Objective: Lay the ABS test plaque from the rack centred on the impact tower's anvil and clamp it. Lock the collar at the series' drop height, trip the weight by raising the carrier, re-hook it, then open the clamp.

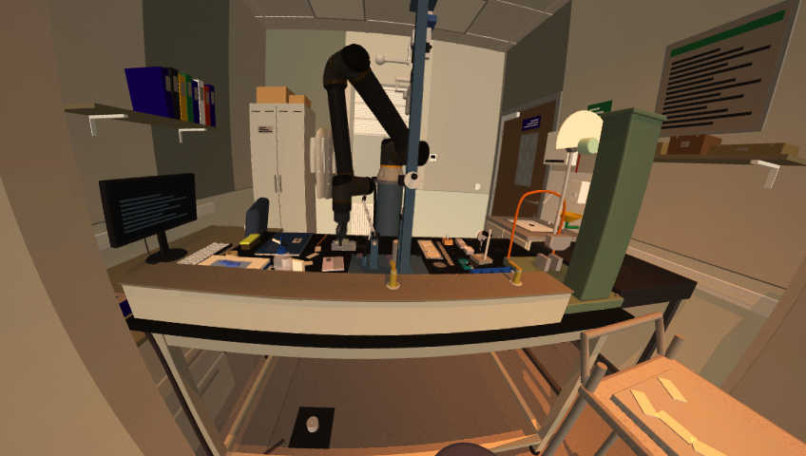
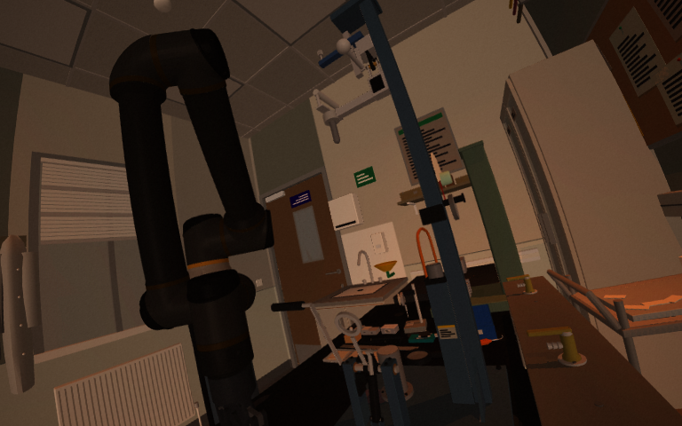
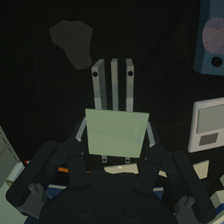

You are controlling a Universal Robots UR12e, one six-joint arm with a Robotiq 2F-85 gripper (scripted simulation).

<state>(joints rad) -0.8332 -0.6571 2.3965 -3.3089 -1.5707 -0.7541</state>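
Note:
The ABS test plaque point(image 3: 117, 134), a pale green square sheet, lies flat across the rails of a grey rack point(image 3: 113, 84) on the black bench top. The rack sits left of the impact tower's blue column point(image 1: 412, 141), whose collar point(image 2: 433, 215) with a black knob is partway up the mast. The carrier and weight point(image 2: 363, 65) hang near the top of the column. The anvil and clamp point(image 2: 369, 359) stand at the tower's foot. My gripper point(image 3: 115, 142) reaches straight down over the rack point(image 1: 343, 244) and grips the plaque by its two side edges.
A grey tray-like device point(image 3: 207, 124) lies right of the rack, and a blue base with a round pad point(image 3: 211, 40) sits beyond it. Books, papers and a keyboard point(image 1: 203, 252) crowd the bench's left end. A tall green pendulum frame point(image 1: 613, 203) stands at the right.

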